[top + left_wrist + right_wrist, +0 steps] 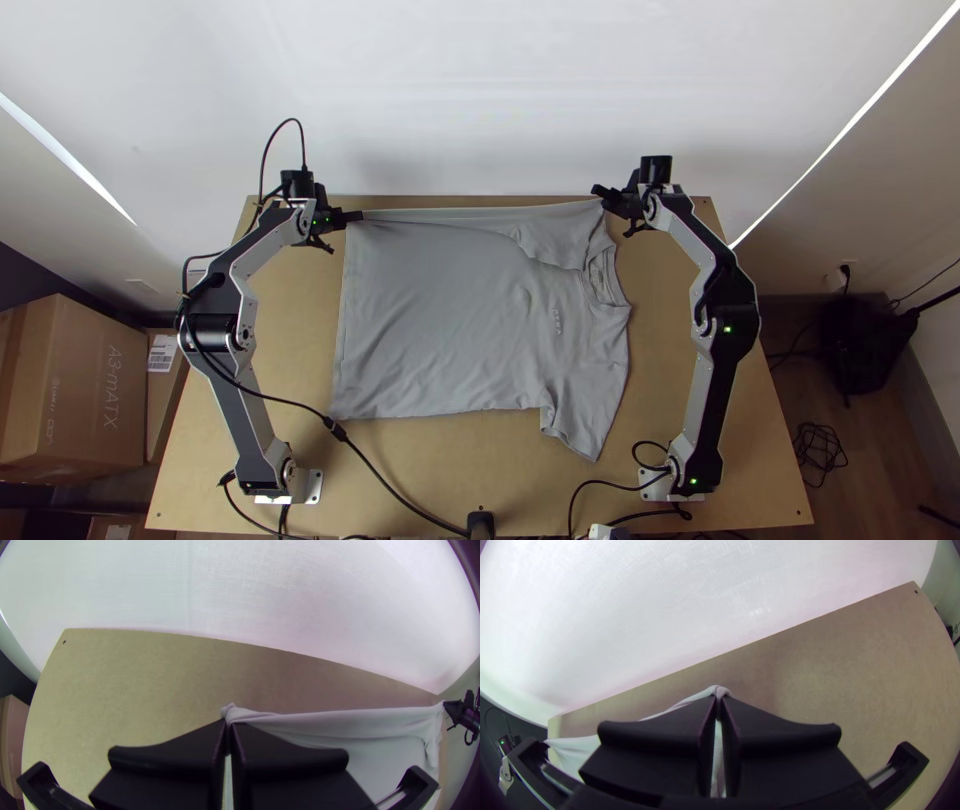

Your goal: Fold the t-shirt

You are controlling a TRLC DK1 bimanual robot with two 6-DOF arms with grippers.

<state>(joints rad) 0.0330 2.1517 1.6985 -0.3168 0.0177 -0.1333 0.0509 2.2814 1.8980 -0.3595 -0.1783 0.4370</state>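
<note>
T-shirt (450,320), grey: laid out on the light wooden table (660,330), between the two arms. Hem side toward the left arm, neck opening (605,278) toward the right arm; small print on the chest. Most of the body lies flat with shallow wrinkles. Near sleeve (585,410) spread on the table, angled toward its near edge.

Left gripper (358,216): at the far hem corner. Jaws closed, tips together on a pinch of cloth.

Right gripper (599,191): beside the far sleeve (562,236). Jaws closed at the tips on a bunched bit of cloth at that side of the shirt; a strip of fabric shows between them farther back.

Far edge of the shirt: drawn in a nearly straight line from one gripper to the other, a long crease running just below it from the left gripper.

Surroundings: white backdrop (450,90) behind the table; cardboard box (80,400) on the floor side past the left arm; black cable (385,480) crossing the table's near part.
</note>
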